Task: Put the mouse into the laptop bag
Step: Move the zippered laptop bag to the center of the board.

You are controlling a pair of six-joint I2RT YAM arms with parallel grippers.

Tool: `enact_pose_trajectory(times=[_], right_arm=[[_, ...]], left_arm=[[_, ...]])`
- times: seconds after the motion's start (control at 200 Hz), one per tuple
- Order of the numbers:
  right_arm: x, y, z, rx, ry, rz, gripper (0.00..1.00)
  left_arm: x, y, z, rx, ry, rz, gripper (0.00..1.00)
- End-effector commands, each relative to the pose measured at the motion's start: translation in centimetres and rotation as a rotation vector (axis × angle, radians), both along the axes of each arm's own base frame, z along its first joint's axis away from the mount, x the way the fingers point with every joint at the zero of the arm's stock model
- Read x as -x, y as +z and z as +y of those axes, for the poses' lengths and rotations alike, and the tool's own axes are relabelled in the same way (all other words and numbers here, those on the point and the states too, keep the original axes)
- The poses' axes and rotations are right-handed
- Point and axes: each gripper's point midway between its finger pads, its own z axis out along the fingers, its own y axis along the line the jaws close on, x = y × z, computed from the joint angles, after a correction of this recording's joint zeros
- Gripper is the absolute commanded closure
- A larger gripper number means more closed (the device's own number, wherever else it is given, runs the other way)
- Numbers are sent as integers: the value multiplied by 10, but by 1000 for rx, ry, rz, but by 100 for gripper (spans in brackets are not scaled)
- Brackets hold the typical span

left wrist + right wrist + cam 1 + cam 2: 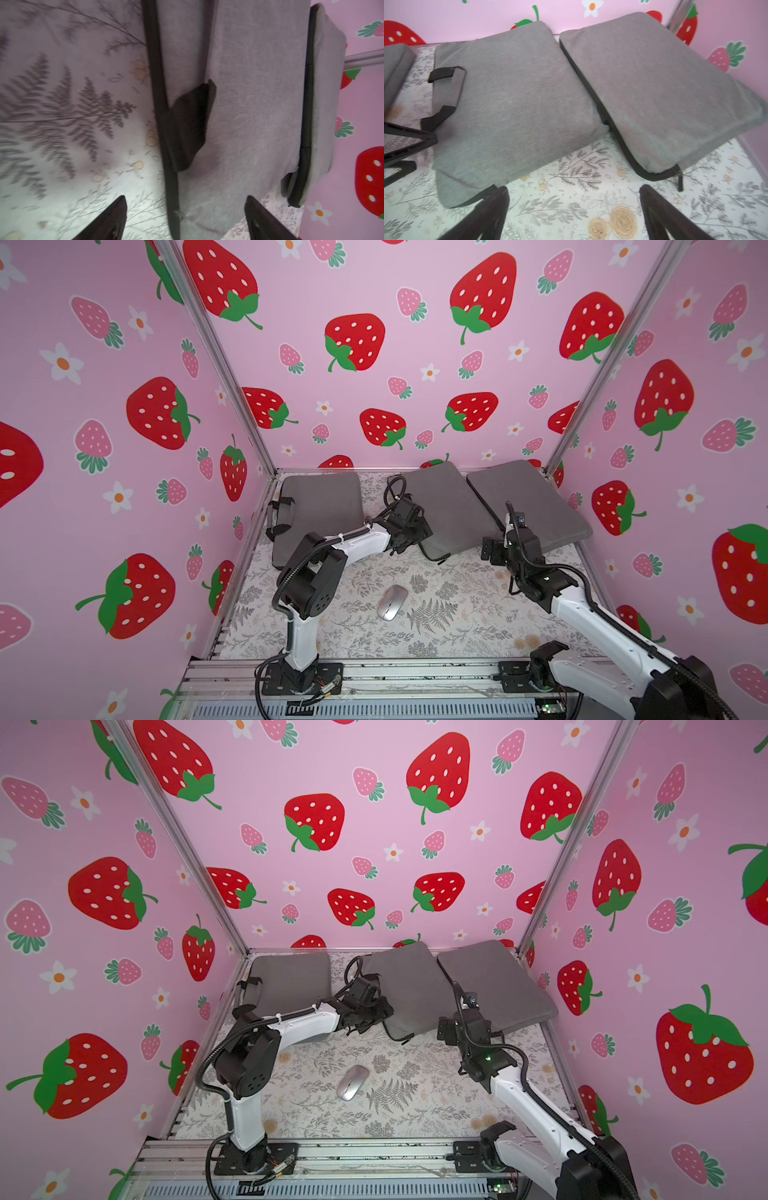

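Held the left arm [357,541] folded sharply at the elbow, upper link risen from the near base, white forearm stretched low toward the far right. Carried the left gripper [186,198] with jaws spread wide; both dark fingertips [116,214] were seen in the left wrist view. Reached the right arm [582,605] from the near right corner diagonally toward the far left, wrist bent downward. Showed the right gripper [573,188] with jaws wide apart as well.

- Both top views are taken from high above the front, angled down over the whole table [457,635].
- The middle bag [249,104] is framed closely by the 2 wrist cameras.
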Motion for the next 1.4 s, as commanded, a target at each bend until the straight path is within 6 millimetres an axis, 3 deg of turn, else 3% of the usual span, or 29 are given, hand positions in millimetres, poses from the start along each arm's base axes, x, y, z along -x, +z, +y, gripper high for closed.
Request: enact_pose_trajectory(times=[0.0,0.12,0.21,0.32,0.395,0.445,0.475,0.515,0.675,0.785,0.87,0.965,1.085,1.251,1.396], right_arm=[[7,-15,-30,43,-110,21,2],[6,-21,-39,45,-145,-1,2],[5,-22,-51,66,-204,-23,0],[5,-24,-60,54,-243,-27,1],[6,-27,-62,35,-255,-40,1],[6,-28,-61,30,-250,-41,1],[6,-29,-62,28,-252,-38,1],[6,-29,-63,23,-259,-36,1],[1,-34,-62,22,-268,-14,1],[-2,-36,-61,31,-267,6,1],[-3,-37,-60,31,-263,10,1],[-2,-38,-61,24,-269,13,1],[-3,-43,-60,-56,-257,54,1],[-1,-49,-73,-211,-302,83,0],[0,-50,-77,-313,-318,58,1]], left_arm=[[-14,-8,-22,62,-3,22,16],[-20,-25,-40,83,-36,57,31],[-28,-37,-43,54,-38,73,67],[-37,-49,-25,-15,-9,108,89],[-50,-54,2,-49,52,107,90],[-57,-56,22,-46,91,120,93],[-59,-58,37,-45,114,129,100],[-61,-59,56,-41,144,142,100],[-67,-47,133,-54,248,137,100],[-66,-34,161,-45,257,144,100],[-61,-28,175,-60,285,128,95],[-61,-25,186,-79,310,119,83],[-64,-17,184,-47,280,125,52],[-56,13,190,-65,276,75,24],[-37,47,186,-20,257,8,12]])
